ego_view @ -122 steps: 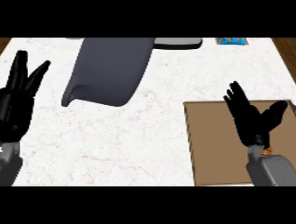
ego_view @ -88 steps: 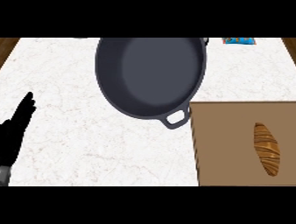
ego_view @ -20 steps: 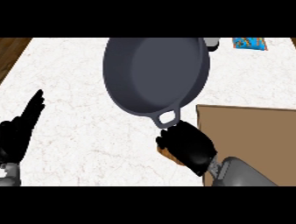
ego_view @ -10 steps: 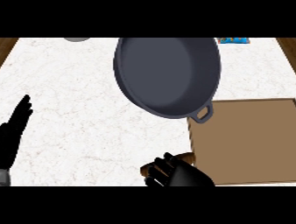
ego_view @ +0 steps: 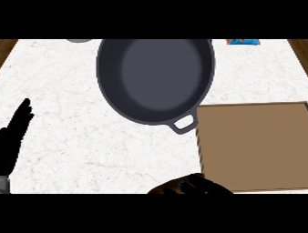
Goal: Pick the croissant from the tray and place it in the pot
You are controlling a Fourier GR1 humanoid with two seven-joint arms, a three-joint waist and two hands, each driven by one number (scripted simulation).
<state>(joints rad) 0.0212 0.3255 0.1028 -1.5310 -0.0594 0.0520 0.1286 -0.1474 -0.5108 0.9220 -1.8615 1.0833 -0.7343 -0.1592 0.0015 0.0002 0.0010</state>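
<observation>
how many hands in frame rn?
2. Left hand rests open at the left edge, fingers up. Right hand shows only partly at the bottom edge beside the tray, curled, with something brown in it.

Dark grey pot [ego_view: 155, 77], brown tray [ego_view: 258, 145], white marbled worktop [ego_view: 69, 132] with faint veins, black hands.

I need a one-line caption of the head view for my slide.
Right hand, curled at the lower edge beside the bare tray, holds something brown; the pot waits, left hand resting open.
</observation>
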